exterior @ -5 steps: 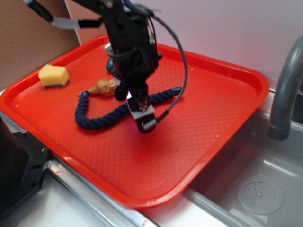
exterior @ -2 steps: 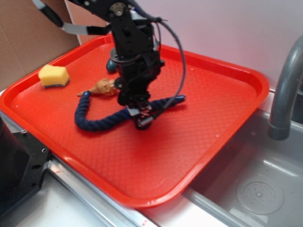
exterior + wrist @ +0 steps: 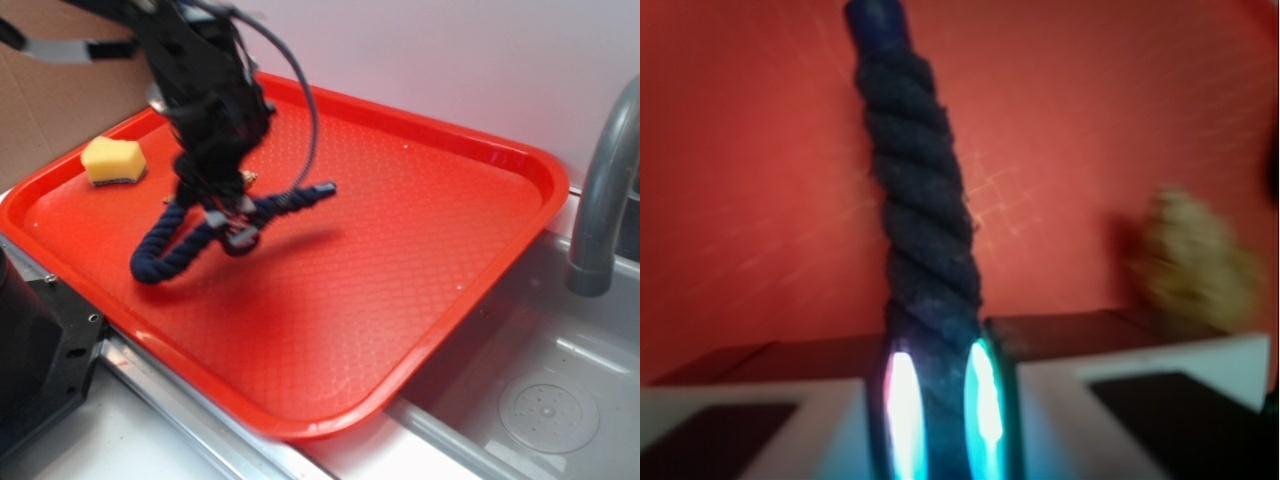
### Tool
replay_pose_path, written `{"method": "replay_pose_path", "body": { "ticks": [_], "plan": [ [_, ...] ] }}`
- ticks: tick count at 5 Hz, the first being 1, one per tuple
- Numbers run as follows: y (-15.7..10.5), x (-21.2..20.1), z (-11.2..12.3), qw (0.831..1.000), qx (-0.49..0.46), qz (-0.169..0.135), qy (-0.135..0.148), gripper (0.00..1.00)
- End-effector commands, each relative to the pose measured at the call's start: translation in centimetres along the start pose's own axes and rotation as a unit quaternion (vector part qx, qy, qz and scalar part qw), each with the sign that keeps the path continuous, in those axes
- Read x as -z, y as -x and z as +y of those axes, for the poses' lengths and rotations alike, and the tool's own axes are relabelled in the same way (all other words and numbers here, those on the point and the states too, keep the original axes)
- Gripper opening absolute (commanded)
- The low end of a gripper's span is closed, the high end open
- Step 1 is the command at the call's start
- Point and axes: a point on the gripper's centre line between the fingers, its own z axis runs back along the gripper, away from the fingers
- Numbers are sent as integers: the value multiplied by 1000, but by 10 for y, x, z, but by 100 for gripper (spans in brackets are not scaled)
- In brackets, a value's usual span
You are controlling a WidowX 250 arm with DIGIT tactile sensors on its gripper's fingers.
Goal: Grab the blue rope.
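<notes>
The blue rope (image 3: pixel 175 250) is a dark navy twisted cord, lifted above the red tray (image 3: pixel 400 250). Its capped right end (image 3: pixel 322 189) sticks out in the air and its left part droops in a loop toward the tray. My gripper (image 3: pixel 238 228) is shut on the rope near its middle. In the wrist view the rope (image 3: pixel 920 190) runs straight up from between my two fingers (image 3: pixel 902 400), which glow at the pads and clamp it on both sides.
A yellow sponge (image 3: pixel 113 160) lies at the tray's left end. A blurred tan lump (image 3: pixel 1195 255) lies on the tray to the right in the wrist view. A grey faucet (image 3: pixel 605 180) and sink basin (image 3: pixel 540 400) are to the right.
My gripper closed on the rope and has moved left and up, carrying the rope with it. The rope's right end has come off the tray.
</notes>
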Motion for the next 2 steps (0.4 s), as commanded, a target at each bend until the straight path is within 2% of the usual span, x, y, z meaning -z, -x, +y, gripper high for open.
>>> {"method": "replay_pose_path", "body": {
  "ticks": [1, 2],
  "plan": [
    [-14, -109, -13, 989, -145, -16, -22, 0],
    [-24, -154, -4, 982, -190, 19, -11, 0]
  ]
}}
